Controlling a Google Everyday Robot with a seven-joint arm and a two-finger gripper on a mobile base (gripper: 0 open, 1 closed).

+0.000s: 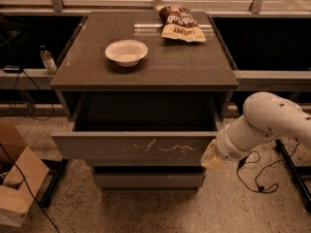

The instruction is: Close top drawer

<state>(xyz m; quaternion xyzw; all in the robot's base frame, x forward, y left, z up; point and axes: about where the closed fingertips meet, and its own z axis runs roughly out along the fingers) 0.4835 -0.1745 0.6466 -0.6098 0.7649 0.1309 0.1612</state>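
The top drawer is a wide grey handleless drawer with whitish squiggly scratches on its front panel. It stands pulled out from the cabinet, its dark inside showing. My gripper is at the right end of the drawer front, touching or almost touching its right edge. The white arm comes in from the right.
A white bowl and a chip bag lie on the cabinet top. A plain lower drawer front sits below. A cardboard box and cables lie at the left on the floor. A small bottle stands on the left ledge.
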